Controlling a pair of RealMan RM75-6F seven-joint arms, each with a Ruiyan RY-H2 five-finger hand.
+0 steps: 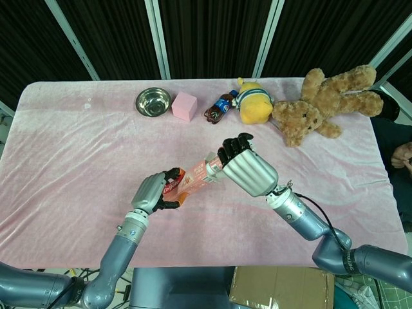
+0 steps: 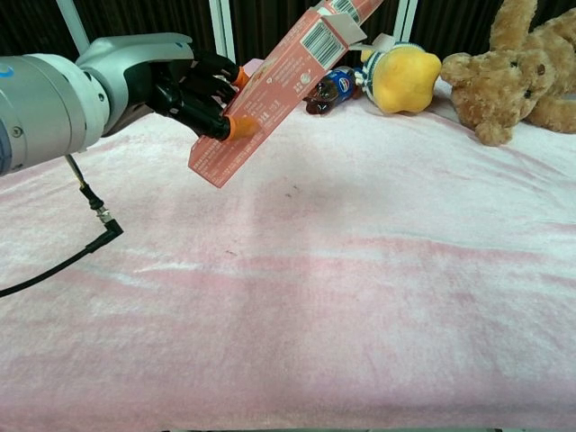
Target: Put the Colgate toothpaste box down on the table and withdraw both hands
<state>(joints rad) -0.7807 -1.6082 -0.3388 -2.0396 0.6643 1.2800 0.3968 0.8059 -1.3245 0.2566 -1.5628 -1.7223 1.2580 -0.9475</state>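
The Colgate toothpaste box (image 1: 193,178), salmon-red with a barcode, hangs tilted above the pink tablecloth (image 1: 77,154), held at one end. My left hand (image 1: 153,192) grips its lower end, dark fingers (image 2: 193,94) wrapped round it in the chest view, where the box (image 2: 270,90) slants up to the top edge. My right hand (image 1: 248,168) holds the tube sticking out of the upper end, its fingers beyond the box's open flaps. The chest view does not show the right hand.
Along the far edge lie a steel bowl (image 1: 152,101), a pink block (image 1: 184,105), a cola bottle (image 1: 221,107), a yellow plush toy (image 1: 254,102) and a brown teddy bear (image 1: 325,100). A cardboard carton (image 1: 280,288) sits below the near edge. A person's hand (image 1: 402,154) shows at the right.
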